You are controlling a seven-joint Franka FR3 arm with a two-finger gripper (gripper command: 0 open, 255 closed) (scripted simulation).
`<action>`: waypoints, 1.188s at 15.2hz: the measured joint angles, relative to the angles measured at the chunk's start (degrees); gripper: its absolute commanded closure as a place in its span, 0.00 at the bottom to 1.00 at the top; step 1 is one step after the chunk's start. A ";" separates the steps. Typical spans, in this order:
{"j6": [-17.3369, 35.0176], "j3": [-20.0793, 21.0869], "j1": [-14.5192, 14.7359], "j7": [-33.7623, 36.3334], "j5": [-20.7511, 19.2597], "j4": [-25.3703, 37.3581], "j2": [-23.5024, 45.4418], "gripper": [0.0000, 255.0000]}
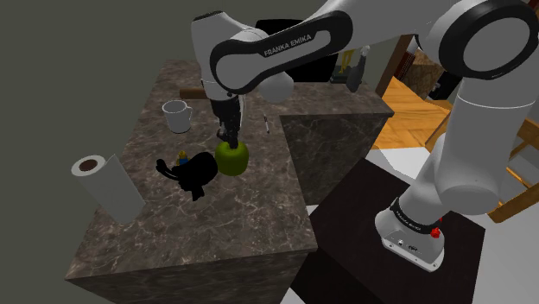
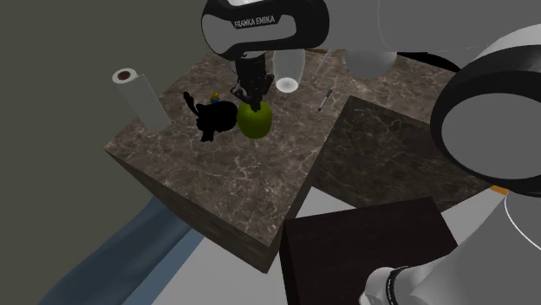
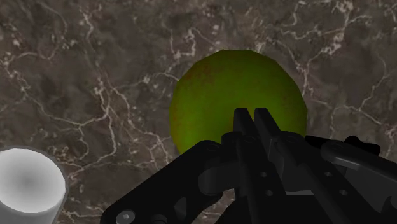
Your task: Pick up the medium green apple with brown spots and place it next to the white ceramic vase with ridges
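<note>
We see the black claw (image 3: 252,116) with its two fingers pressed together, clasping nothing. Their tips are at the top of the one round green apple with brownish mottling (image 3: 235,95), which sits directly beneath the claw on the dark veined marble counter (image 1: 216,224). On the shoulder view's left, we count one black figure (image 1: 197,173) just beside the claw. One white vase (image 1: 177,116) stands near, and one white paper-towel roll (image 1: 105,186) stands farther out. The white arm (image 1: 285,47) reaches over the counter, its hand pointing straight down.
</note>
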 measured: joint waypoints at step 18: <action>-12.32 0.28 0.00 0.06 0.61 9.92 -2.48 1.00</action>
